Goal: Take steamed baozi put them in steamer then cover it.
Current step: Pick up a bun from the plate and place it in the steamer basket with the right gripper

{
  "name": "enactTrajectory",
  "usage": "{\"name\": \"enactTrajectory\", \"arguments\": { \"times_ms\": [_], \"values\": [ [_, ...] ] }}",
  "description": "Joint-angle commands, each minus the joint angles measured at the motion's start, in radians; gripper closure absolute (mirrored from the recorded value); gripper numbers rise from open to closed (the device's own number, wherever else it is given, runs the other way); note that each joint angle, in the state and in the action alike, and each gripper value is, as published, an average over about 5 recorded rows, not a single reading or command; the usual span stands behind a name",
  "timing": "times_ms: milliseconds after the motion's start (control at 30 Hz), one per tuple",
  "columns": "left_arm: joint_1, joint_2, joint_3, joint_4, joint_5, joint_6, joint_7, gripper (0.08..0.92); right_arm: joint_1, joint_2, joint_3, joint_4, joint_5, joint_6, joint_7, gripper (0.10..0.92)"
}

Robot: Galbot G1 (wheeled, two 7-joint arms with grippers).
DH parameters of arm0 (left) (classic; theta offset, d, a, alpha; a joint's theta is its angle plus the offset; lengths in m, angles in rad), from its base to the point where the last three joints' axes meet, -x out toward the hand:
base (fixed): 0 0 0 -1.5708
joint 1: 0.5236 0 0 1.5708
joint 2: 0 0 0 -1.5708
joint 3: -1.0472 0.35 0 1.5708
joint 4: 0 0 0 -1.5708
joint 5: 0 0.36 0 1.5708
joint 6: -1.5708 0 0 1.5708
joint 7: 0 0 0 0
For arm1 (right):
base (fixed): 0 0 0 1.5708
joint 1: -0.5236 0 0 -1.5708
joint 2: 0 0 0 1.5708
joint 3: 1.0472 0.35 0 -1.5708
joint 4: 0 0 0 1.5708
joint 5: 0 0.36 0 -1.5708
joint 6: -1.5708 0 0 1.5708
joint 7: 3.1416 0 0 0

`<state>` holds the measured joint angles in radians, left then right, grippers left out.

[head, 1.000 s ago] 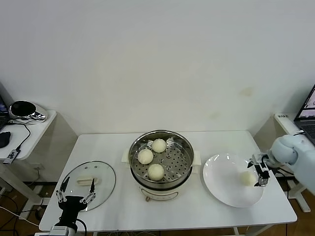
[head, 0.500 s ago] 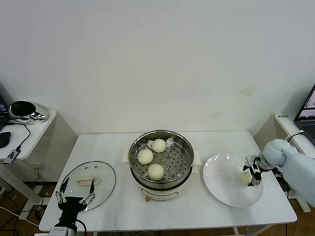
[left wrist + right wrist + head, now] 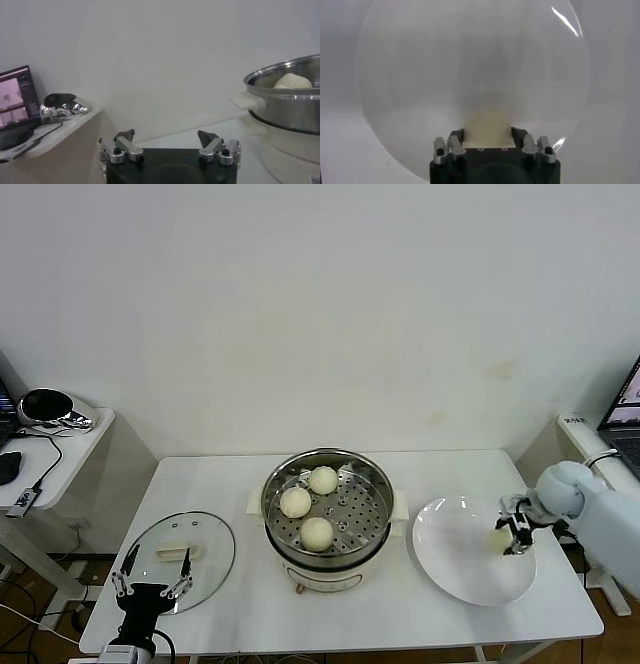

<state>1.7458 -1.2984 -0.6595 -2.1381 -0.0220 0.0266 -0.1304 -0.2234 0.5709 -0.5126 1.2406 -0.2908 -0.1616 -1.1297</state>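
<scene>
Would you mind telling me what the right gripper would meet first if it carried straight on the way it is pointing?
The right gripper already straddles the last baozi on the white plate, so it would probably meet that bun first, then the plate beneath.

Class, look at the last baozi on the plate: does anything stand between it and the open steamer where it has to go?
Nothing visible does. The last baozi sits on the plate in the right gripper; bare table separates plate and steamer, whose top is uncovered. The glass lid lies on its far side.
</scene>
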Motion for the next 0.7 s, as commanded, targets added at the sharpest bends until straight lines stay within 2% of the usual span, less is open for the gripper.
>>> {"name": "enactTrajectory", "arguments": {
  "times_ms": [33,200,367,700],
  "values": [
    [-0.003,0.002,0.003,-0.001,-0.001,0.001,0.000,0.177,0.326,-0.105,-0.255,0.188,0.183,-0.082,-0.011,0.431],
    [-0.011,0.006,0.014,-0.002,0.000,0.003,0.001,0.177,0.650,-0.100,-0.499,0.308,0.354,-0.148,0.020,0.430],
    [-0.021,0.011,0.021,0.001,-0.002,0.004,0.001,0.177,0.910,-0.010,-0.703,0.403,0.540,-0.225,0.076,0.421],
    [-0.034,0.012,0.016,0.006,-0.008,0.006,0.001,0.177,0.993,0.288,-0.832,0.403,0.855,-0.399,0.210,0.406]
  ]
}}
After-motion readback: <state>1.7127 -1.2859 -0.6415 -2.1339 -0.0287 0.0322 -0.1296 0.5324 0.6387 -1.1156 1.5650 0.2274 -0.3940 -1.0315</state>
